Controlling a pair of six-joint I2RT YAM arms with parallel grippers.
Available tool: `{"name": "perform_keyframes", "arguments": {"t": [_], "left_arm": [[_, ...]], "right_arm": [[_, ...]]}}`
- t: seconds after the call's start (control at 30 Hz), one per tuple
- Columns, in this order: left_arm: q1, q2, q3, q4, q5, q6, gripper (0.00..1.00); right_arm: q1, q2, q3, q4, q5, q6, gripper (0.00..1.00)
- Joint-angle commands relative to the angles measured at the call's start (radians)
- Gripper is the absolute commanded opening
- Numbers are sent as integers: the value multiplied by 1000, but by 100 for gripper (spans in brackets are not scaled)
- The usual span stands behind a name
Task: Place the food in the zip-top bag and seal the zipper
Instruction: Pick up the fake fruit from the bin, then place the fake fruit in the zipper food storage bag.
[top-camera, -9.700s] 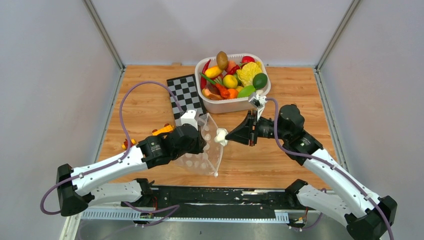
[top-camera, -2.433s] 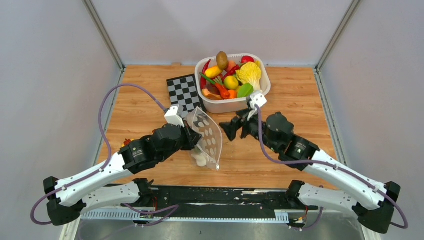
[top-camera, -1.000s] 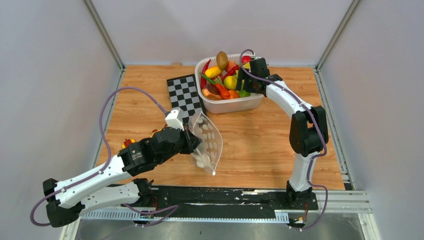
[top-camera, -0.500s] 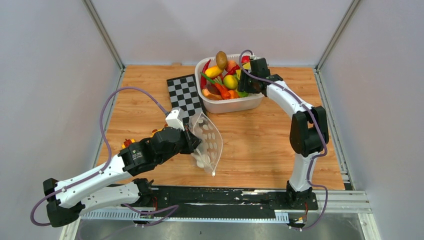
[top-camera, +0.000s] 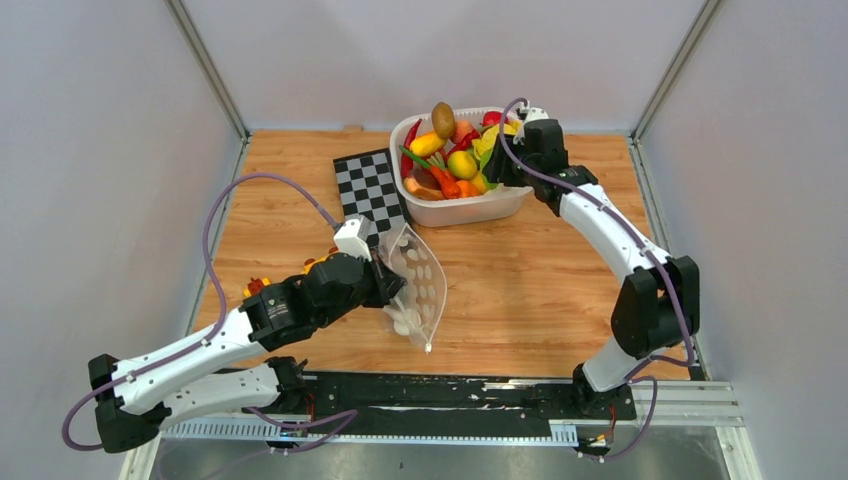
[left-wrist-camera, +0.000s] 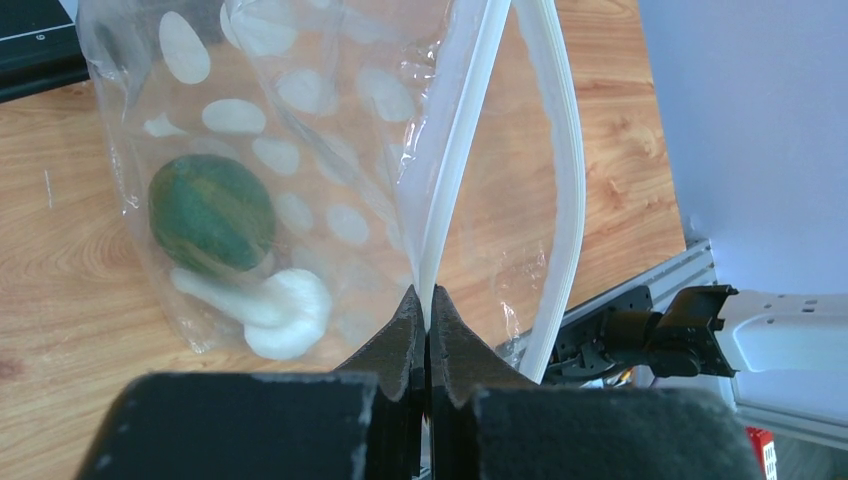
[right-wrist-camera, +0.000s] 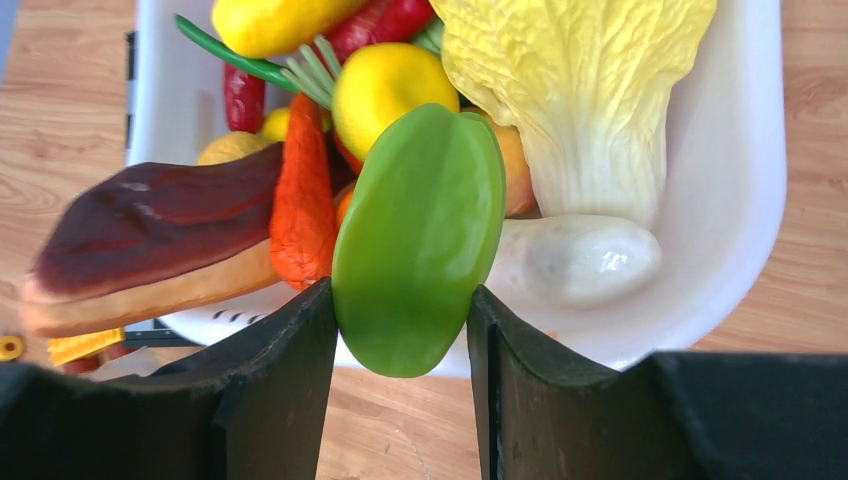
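The left gripper (left-wrist-camera: 427, 300) is pinched tight on one zipper (left-wrist-camera: 460, 150) strip of the zip-top bag (left-wrist-camera: 300, 100), mouth gaping. A dark green fruit (left-wrist-camera: 212, 212) and a white piece (left-wrist-camera: 275, 312) sit inside, blurred through the film. The right gripper (right-wrist-camera: 400, 295) is over the white tub (right-wrist-camera: 740, 200), jaws clamping a light green vegetable (right-wrist-camera: 420, 230) — from above, its fingers are hidden.

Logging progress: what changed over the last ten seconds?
The right gripper left the white piece in the zip-top bag, swung back to the white tub and closed on a light green food piece. A dark green fruit went from tub to bag too. The left gripper stays shut on the zipper.
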Motion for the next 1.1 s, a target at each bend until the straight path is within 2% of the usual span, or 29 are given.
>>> {"name": "perform_keyframes", "arguments": {"t": [0.0,0.13,0.3,0.5,0.8,0.93,1.07], "left_arm": [[1,10,-2,46,7,-16,0],[2,16,-3,49,14,-18,0],[1,14,-3,49,1,-15,0],[2,28,3,60,-12,-5,0],[2,119,41,100,9,28,0],[2,153,48,109,24,29,0],[2,156,50,118,23,28,0]], "right_arm": [[0,-83,-44,86,-54,9,32],[1,-154,-109,126,-171,50,32],[2,-289,-248,226,-401,118,32],[19,-507,-434,320,-545,188,33],[109,-813,-652,350,-659,187,36],[198,-866,-683,302,-683,134,37],[309,-847,-680,228,-619,74,37]]}}
